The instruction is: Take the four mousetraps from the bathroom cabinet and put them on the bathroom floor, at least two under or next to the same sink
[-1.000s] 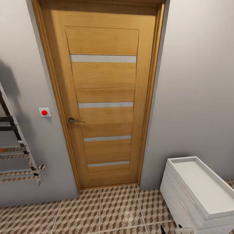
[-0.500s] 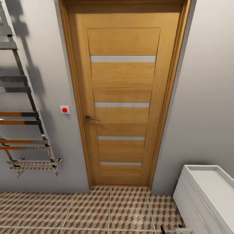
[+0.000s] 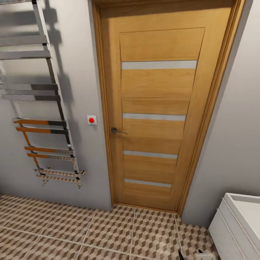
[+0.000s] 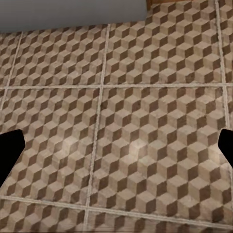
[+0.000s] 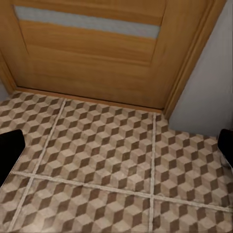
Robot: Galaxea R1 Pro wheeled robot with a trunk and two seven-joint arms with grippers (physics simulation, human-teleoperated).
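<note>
The robot is on its way inside the bathroom, and neither the mousetraps nor the orange-brown cabinet can be found at this moment, so the step in hand is, in my judgement, to turn the base and search for that cabinet. From left to right the head view shows a chrome ladder-shaped towel rail (image 3: pixel 43 104) on the grey wall, a small white wall switch with a red button (image 3: pixel 91 120), a closed honey-coloured wooden door with four pale glass strips (image 3: pixel 159 108) and its dark lever handle (image 3: pixel 118 131), and at the far right the corner of a white tray-topped drawer unit (image 3: pixel 234 224), which is not the cabinet wanted. Below all this lies the bathroom floor of cube-patterned brown and beige tiles (image 3: pixel 108 231). To do this step well, I think the turn should be slow and steady, with both arms kept low and close, away from the rail and the white unit. The left gripper (image 4: pixel 116 150) and the right gripper (image 5: pixel 116 150) both hang over bare tiles with the jaws spread wide and nothing between them. Compared with one second ago, the whole picture has shifted to the right: the camera has swung leftward, so more of the towel rail is visible and less of the white unit.
</note>
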